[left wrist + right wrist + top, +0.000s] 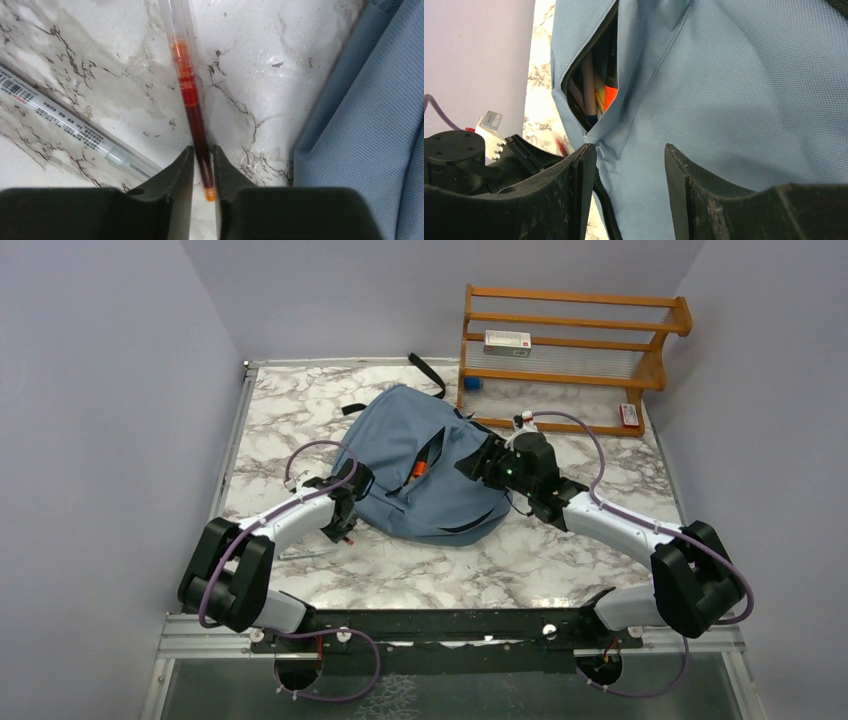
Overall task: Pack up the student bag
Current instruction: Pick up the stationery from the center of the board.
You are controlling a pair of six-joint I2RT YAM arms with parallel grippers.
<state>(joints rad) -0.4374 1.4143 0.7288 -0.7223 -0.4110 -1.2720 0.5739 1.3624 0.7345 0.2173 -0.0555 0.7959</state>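
The dusty-blue student bag (420, 480) lies flat mid-table, and its front pocket zip (428, 455) is open. In the right wrist view the pocket (594, 80) holds several pens, one with an orange end (609, 96). My right gripper (480, 462) is at the bag's right edge. Its jaws (630, 150) are open, with flat bag fabric (734, 90) between them. My left gripper (342, 525) is at the bag's left edge, low over the table. It (203, 160) is closing on the end of a red pen (189, 85) lying on the marble.
A clear pen with a printed label (55, 112) lies on the table left of the red pen, also visible from above (305, 553). A wooden rack (570, 350) stands at the back right with a small box (507, 341) on it. A black strap (428, 370) trails behind the bag.
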